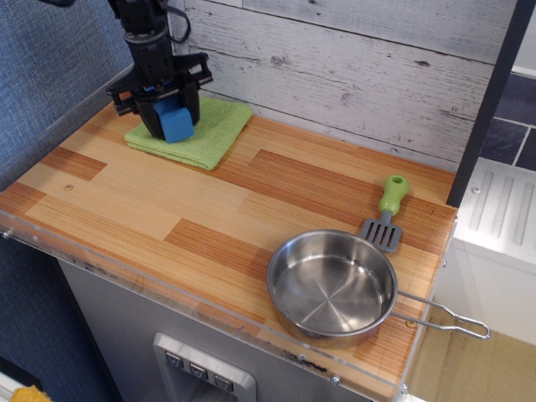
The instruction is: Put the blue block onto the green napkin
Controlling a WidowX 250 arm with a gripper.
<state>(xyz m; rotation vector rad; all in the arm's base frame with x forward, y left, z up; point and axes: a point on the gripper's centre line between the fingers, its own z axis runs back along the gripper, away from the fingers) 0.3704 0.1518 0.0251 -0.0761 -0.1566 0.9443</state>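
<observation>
The blue block [176,122] is held between my gripper's [173,120] black fingers, low over the green napkin [213,131] at the back left of the wooden counter. The block's bottom looks at or just above the cloth; I cannot tell whether it touches. The gripper is shut on the block, with the arm coming down from the top left. The napkin lies flat against the white plank wall, its left part hidden behind the gripper.
A steel pan [332,286] with a wire handle stands at the front right. A green-handled spatula [387,211] lies just behind it. The wooden counter [209,218] has a clear plastic front edge. A white plank wall stands behind.
</observation>
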